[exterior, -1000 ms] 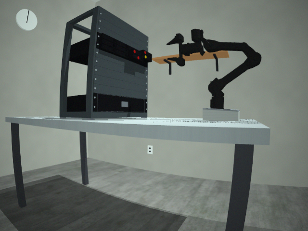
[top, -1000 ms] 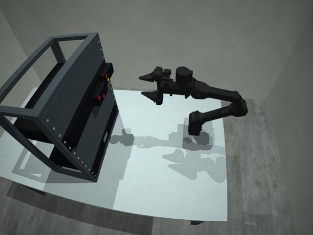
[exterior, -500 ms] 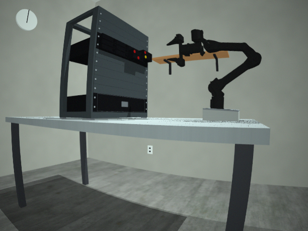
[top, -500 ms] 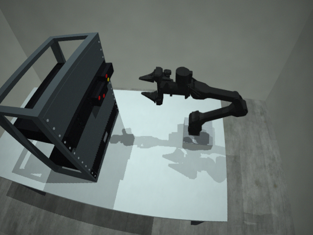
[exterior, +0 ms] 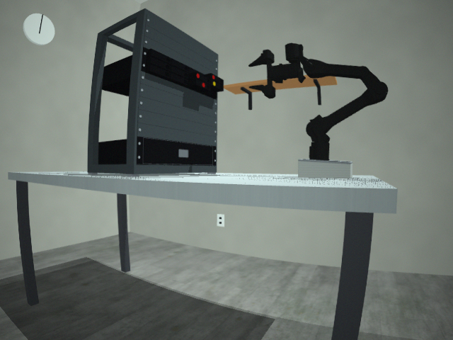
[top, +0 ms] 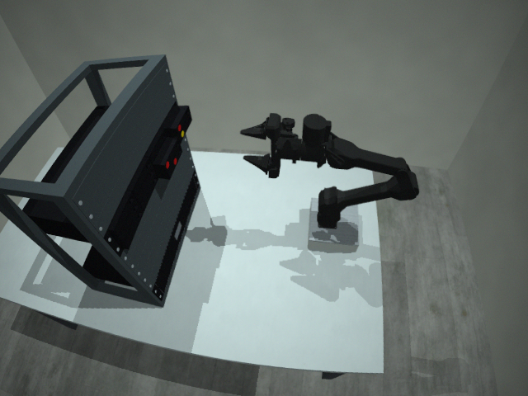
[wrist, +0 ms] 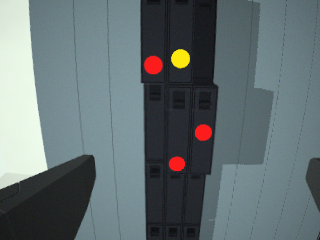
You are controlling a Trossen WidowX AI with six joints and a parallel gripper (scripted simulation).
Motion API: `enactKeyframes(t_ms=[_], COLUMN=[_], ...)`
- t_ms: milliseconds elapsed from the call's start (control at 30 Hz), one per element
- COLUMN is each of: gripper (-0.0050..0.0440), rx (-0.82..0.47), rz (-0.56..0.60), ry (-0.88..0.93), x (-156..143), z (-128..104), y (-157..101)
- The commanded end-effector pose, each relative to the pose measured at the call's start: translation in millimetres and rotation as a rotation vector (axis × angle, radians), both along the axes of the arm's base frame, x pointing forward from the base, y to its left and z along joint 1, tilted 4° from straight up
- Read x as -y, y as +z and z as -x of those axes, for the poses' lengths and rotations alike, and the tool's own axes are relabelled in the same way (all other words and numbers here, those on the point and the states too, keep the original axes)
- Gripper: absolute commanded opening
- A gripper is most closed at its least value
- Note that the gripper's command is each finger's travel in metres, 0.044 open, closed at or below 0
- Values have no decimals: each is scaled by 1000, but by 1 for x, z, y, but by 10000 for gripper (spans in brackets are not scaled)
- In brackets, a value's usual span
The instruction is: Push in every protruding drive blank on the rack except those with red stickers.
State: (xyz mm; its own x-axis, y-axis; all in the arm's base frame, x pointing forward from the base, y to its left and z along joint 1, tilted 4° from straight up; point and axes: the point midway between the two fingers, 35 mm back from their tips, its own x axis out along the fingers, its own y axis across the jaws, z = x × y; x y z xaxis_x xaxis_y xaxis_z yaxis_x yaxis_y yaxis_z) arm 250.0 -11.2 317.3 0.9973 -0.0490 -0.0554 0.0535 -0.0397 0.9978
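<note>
The dark grey rack stands on the left of the table, with its front face towards the arm. A row of black drive blanks runs across its upper front. Some stick out near the far end. One carries a yellow sticker, which also shows in the top view and in the exterior view. Three carry red stickers. My gripper is open and empty. It hovers level with the drive row and well clear of the rack front, as the exterior view also shows.
The arm's base sits on a pale block at the right of the table. A black unit fills the rack's bottom bay. An orange wall shelf hangs behind the arm. There is open room between the gripper and the rack.
</note>
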Motion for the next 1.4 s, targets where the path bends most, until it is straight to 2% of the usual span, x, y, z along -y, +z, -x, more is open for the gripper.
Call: enactKeyframes(t_ms=[0,433,1367], gripper=[440,440,440], rx=[-1,-1,-1], rz=[-3,-3,-3], ry=[0,0,0], x=[-1,-3,-3], z=[15,47,48], y=[-5,-15,-16])
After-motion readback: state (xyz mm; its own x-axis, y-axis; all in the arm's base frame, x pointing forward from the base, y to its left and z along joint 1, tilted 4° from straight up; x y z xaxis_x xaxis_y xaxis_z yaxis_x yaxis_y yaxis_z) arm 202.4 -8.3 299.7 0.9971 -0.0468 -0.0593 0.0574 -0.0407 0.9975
